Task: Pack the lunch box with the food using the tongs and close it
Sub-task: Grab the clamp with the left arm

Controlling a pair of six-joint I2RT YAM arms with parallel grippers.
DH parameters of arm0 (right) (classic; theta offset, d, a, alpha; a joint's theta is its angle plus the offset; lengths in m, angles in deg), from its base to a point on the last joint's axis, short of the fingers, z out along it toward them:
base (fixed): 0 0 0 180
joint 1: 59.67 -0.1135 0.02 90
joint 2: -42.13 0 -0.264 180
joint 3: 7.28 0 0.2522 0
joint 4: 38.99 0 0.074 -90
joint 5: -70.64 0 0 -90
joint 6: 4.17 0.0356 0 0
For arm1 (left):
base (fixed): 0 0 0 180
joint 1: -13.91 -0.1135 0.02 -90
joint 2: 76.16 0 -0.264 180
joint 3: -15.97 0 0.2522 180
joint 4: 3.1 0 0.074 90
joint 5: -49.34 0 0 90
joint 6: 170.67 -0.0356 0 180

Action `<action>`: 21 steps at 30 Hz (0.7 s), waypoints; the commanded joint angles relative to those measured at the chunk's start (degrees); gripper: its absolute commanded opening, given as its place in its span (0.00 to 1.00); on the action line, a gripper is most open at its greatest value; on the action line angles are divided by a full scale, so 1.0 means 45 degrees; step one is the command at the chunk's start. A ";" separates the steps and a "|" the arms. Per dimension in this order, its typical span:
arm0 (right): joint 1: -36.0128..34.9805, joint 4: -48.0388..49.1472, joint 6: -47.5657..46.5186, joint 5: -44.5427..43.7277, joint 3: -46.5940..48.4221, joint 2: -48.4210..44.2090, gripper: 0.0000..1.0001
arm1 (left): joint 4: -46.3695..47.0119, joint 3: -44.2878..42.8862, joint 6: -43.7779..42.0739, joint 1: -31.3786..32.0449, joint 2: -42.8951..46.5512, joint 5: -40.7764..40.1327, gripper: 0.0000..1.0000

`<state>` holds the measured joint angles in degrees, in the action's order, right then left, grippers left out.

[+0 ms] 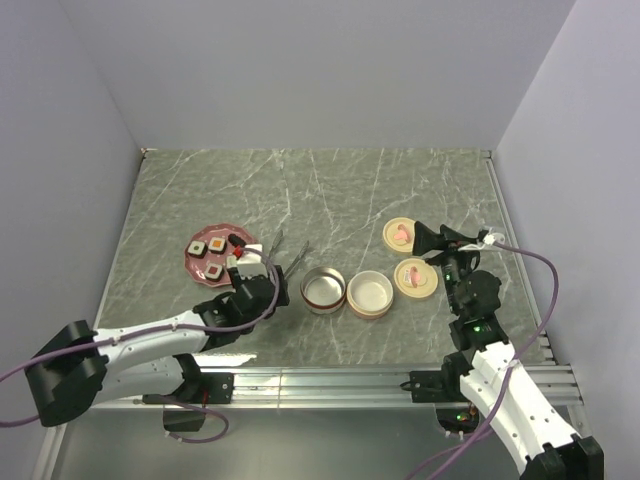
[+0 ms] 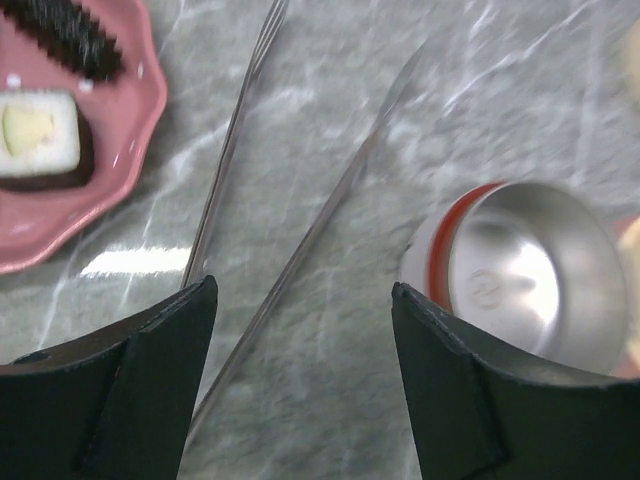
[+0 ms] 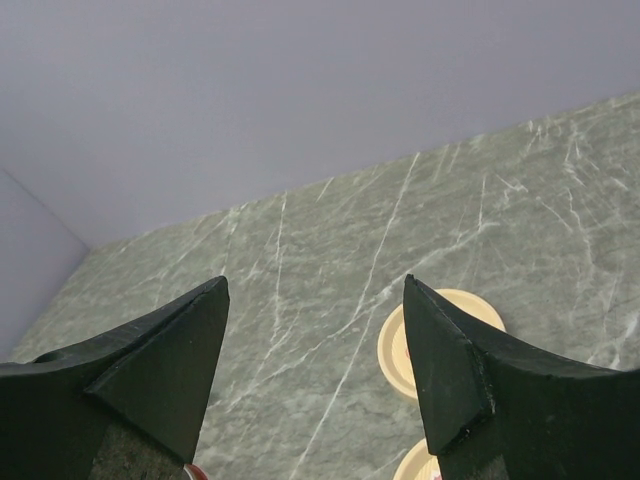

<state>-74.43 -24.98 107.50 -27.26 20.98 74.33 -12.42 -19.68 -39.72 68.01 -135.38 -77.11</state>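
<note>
The left gripper [image 2: 302,290] hangs low over the tabletop [image 1: 330,190] with its jaws apart, and it grasps nothing. The tongs [image 2: 231,140] lie flat on the tabletop just under it, between the pink plate [image 2: 110,200] and the lunch box. Their two thin arms spread out like a letter V away from the gripper. One arm runs up close beside the left finger [image 2: 150,380] and the other crosses the gap between the fingers at a slant. In the wrist view I cannot tell if the finger touches that first arm. The food is on the plate, left of the tongs: a white block with a pale top [image 2: 40,135] sits on a dark base, and a dark piece [image 2: 70,35] lies beyond it at the edge of that view. From above, four small blocks can be counted on the plate, and something small and red shows at its right rim on the gripper. The lunch box stands open as two round bowls touching side by side: the left steel bowl [image 1: 323,290], just right of the tongs, and the right cream-white bowl [image 1: 370,295]. Both look empty inside. Two cream lids lie flat to the right, the far lid [image 1: 400,235] and the near lid [image 1: 416,278]. The right gripper [image 3: 316,280] is above these lids, fully released, with only tabletop between its fingers.
</note>
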 commanded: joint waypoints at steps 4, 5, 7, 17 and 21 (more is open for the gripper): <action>-0.0040 0.0118 0.0008 -0.0139 0.0098 -0.0145 0.77 | -0.1902 -0.1150 0.1386 0.0611 -0.1643 -0.0904 0.79; -0.0059 0.0118 0.0008 -0.0197 0.0040 -0.0223 0.77 | -0.2138 -0.1267 0.1640 0.0690 -0.1818 -0.1117 0.79; -0.0059 0.0138 0.0028 -0.0178 -0.0058 -0.0457 0.78 | -0.2530 -0.1463 0.2205 0.0905 -0.2229 -0.1742 0.79; -0.0040 0.0138 0.0008 -0.0158 -0.0097 -0.0575 0.78 | -0.2961 -0.1679 0.2970 0.1511 -0.2758 -0.3365 0.82; -0.0059 0.0138 0.0009 -0.0139 -0.0117 -0.0575 0.78 | -0.2980 -0.1289 0.3555 0.1512 -0.2270 -0.3892 0.83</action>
<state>-74.43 -25.39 107.48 -27.46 20.91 72.17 -25.40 -25.86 -27.15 74.64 -147.93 -89.94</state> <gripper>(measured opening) 0.776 0.829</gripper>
